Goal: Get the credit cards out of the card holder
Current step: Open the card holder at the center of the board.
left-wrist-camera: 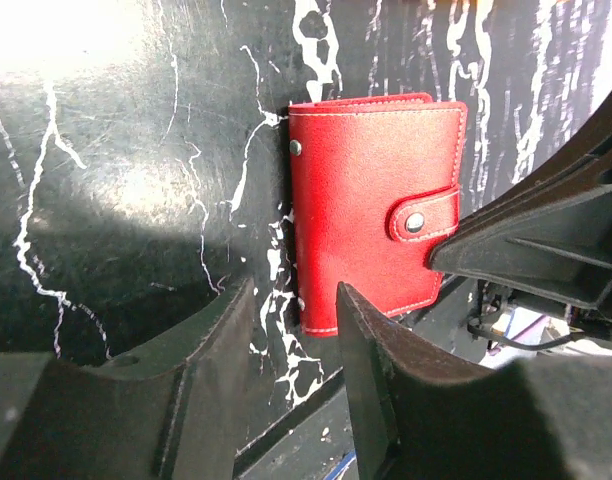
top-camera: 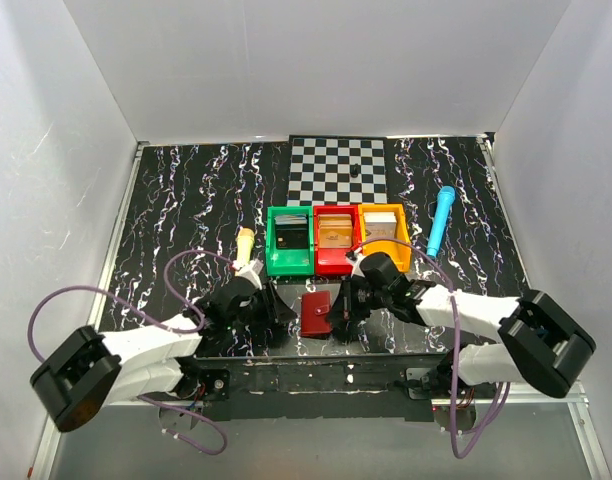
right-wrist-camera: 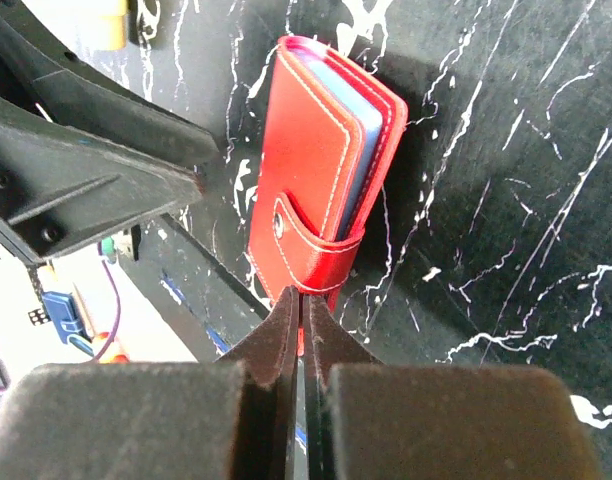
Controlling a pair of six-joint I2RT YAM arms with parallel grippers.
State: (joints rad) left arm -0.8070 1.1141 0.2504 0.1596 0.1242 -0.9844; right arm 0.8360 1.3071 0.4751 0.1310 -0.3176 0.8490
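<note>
The red card holder lies closed on the black marbled table near its front edge, between my two grippers. Its snap strap is fastened. Blue-grey edges of the credit cards show inside the card holder in the right wrist view. My right gripper is shut, with a sliver of the red strap's edge pinched between its tips. My left gripper stands open at the other side, the near corner of the card holder just ahead of its gap, with nothing held.
Behind the holder stand a green bin, a red bin and an orange bin, each holding cards. A blue pen-like thing lies at the right. A checkerboard is at the back and a small beige object at the left.
</note>
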